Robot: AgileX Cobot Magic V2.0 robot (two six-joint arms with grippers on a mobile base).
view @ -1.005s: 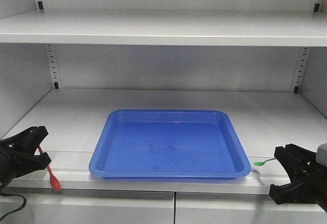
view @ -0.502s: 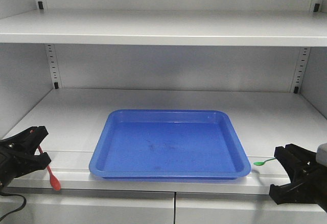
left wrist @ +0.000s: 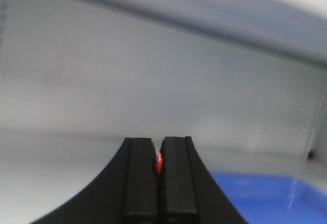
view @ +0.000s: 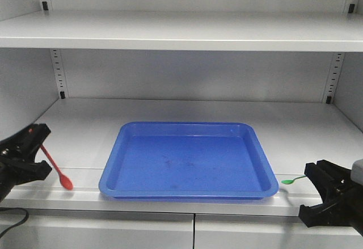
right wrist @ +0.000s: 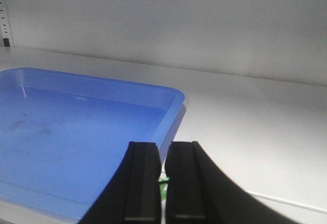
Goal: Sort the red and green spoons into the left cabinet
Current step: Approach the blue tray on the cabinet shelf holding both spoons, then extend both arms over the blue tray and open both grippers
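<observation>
I see my left gripper with jaws clamped on the red spoon, bowl low by the blue tray's left edge. My right gripper pinches the green spoon at the tray's near right corner on the cabinet shelf.

Front view faces shelves; wrist views share the blue tray.

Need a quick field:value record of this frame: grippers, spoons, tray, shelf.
left gripper: shut on the red spoon, handle pinched, bowl pointing down toward the shelf edge
right gripper: shut on the green spoon, bowl sticking out toward the tray
blue tray: on the lower shelf, centred, nothing in it, faint smudges on its floor
cabinet: grey, upper shelf bare
spoons in tray: neither yet; red left of it, green at its right front corner
</observation>
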